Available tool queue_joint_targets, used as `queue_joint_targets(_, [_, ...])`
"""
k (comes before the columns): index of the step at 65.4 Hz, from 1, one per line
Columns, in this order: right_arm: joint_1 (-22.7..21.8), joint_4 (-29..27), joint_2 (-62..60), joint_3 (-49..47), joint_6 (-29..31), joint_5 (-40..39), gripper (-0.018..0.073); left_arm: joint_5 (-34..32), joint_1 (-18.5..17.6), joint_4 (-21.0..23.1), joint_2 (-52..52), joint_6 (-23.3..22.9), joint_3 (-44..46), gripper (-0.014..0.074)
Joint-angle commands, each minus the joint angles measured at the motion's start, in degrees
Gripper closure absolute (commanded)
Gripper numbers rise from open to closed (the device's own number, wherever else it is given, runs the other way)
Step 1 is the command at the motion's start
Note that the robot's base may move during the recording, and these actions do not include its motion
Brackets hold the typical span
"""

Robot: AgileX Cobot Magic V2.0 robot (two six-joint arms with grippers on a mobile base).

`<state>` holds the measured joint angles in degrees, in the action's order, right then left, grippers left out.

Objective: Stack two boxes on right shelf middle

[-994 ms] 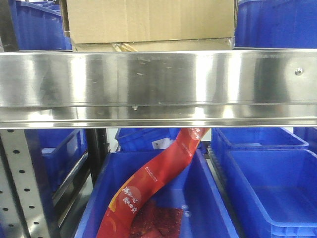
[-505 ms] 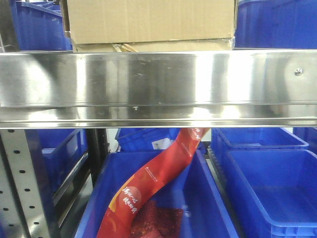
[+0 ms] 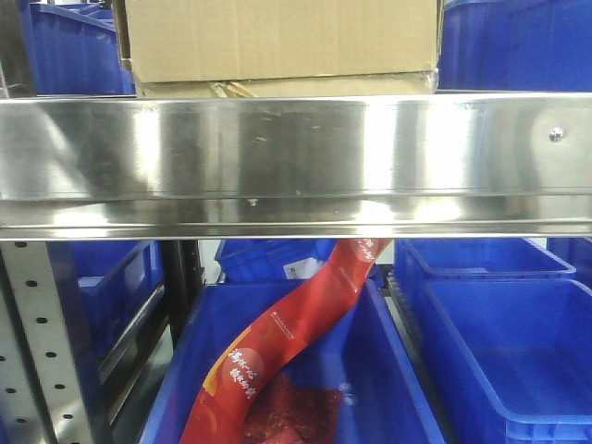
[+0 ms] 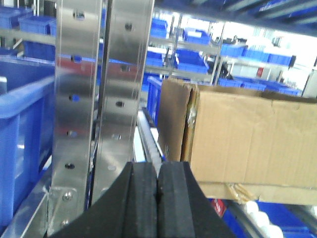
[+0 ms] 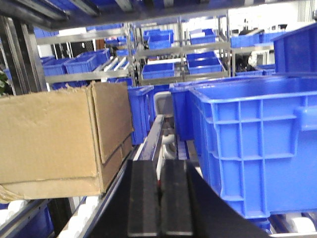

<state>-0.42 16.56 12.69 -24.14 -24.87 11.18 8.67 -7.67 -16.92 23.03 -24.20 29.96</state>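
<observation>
Blue bins (image 5: 247, 144) flank the boxes (image 3: 277, 42) on the steel shelf (image 3: 296, 157). Left gripper (image 4: 157, 198) and right gripper (image 5: 159, 203) clenched empty, boxes between.

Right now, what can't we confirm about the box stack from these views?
- Large box: top cut off by the front view's upper edge.
- Thin box: mostly hidden behind the shelf lip in the front view.
- Thin box's far end: out of frame in both wrist views.

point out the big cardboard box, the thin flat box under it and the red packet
large box (image 3: 277, 37), front view, front face
thin flat box (image 3: 277, 88), front view, front edge under the large box
red packet (image 3: 287, 333), front view, mid strip
</observation>
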Motion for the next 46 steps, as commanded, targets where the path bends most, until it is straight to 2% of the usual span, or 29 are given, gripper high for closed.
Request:
queue_joint_targets(1, [-0.2,0.7,-0.3,0.2,0.4,-1.4,0.0721,-1.1,0.1,-0.1,-0.6,-0.4,-0.1,0.0687])
queue_joint_targets(18, [-0.2,0.5,-0.2,0.2,0.4,-1.1,0.0721,-1.1,0.1,-0.1,-0.6,-0.4,-0.1,0.0687])
queue_joint_targets(24, [-0.2,-4.5,-1.1,0.9,0.5,-0.7,0.0721,-1.1,0.1,-0.1,-0.6,-0.4,-0.1,0.0687])
queue_joint_targets(27, [-0.2,-5.2,-2.2,2.0,4.8,-1.3,0.0721,-1.1,0.1,-0.1,-0.6,-0.4,-0.1,0.0687])
queue_joint_targets(29, [-0.2,-6.4,-3.5,3.3,14.0,-2.0,0.0721,-1.1,0.1,-0.1,-0.6,-0.4,-0.1,0.0687])
queue_joint_targets(35, [-1.5,-16.6,-7.4,6.9,29.7,-3.4,0.0721,-1.1,0.1,-0.1,-0.6,-0.4,-0.1,0.0687])
queue_joint_targets(38, [-2.6,-19.3,-9.1,9.6,31.9,-4.8,0.0721,-1.1,0.1,-0.1,-0.6,-0.4,-0.1,0.0687])
queue_joint_targets(46, [-4.5,-19.7,-12.7,17.3,31.9,-10.2,0.0721,-1.1,0.1,-0.1,-0.6,-0.4,-0.1,0.0687])
